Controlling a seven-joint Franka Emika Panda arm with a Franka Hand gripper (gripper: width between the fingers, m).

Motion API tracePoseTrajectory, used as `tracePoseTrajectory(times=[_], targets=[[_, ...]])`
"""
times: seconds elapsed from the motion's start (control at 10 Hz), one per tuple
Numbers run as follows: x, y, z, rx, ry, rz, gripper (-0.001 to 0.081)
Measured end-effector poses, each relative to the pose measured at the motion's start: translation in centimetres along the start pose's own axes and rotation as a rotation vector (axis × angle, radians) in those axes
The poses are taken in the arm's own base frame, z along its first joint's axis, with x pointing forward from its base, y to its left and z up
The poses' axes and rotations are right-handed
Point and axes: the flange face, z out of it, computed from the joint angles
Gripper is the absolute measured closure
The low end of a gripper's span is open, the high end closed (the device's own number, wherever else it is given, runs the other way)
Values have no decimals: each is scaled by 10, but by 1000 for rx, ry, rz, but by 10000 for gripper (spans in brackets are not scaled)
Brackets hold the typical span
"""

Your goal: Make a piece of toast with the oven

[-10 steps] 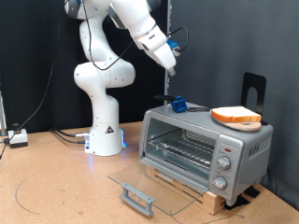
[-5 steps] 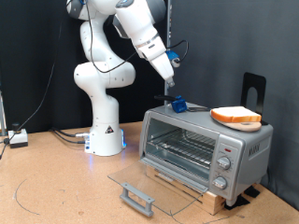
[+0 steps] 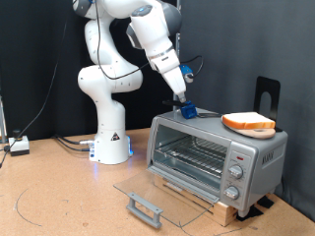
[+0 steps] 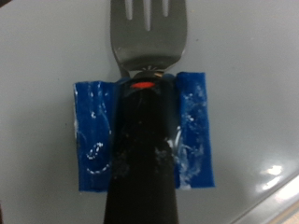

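The piece of toast (image 3: 248,122) lies on a round wooden plate (image 3: 258,133) on top of the silver oven (image 3: 258,154), towards the exterior view's right. The oven's glass door (image 3: 157,189) hangs open and flat, and its wire rack (image 3: 193,154) is bare. My gripper (image 3: 183,96) hangs just above a blue block (image 3: 187,111) on the left end of the oven top. In the wrist view a fork (image 4: 148,37) with a dark handle lies across the blue block (image 4: 93,131). My fingers do not show there.
The oven stands on a slatted wooden base (image 3: 212,200). Its knobs (image 3: 234,173) run down the right front panel. The door handle (image 3: 145,208) juts out in front. A black stand (image 3: 268,93) rises behind the oven. The robot base (image 3: 110,138) stands at left.
My gripper has come down and slightly right, from well above the oven to just over the blue block and fork. Toast, plate and oven door have not moved.
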Motion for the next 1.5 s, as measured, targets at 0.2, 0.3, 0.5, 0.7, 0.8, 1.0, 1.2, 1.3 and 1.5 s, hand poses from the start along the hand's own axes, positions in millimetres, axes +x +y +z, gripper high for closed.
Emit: tracePoseTrajectory(times=[0.2,0.3,0.5,0.7,0.8,1.0,1.2,1.3,1.5], targets=[[1,0,11,3,-35,-1,-4],[1,0,17,3,-46,-7,-4],[4,-3,26,3,-29,-21,-4],[5,-8,33,5,-12,-41,-4],[5,-11,36,13,-15,-56,-4],[5,-17,40,15,-16,-76,-4],[5,-20,46,-1,-17,-86,-4],[6,-21,49,-11,-21,-88,-4],[7,-21,58,-26,-30,-86,-4]])
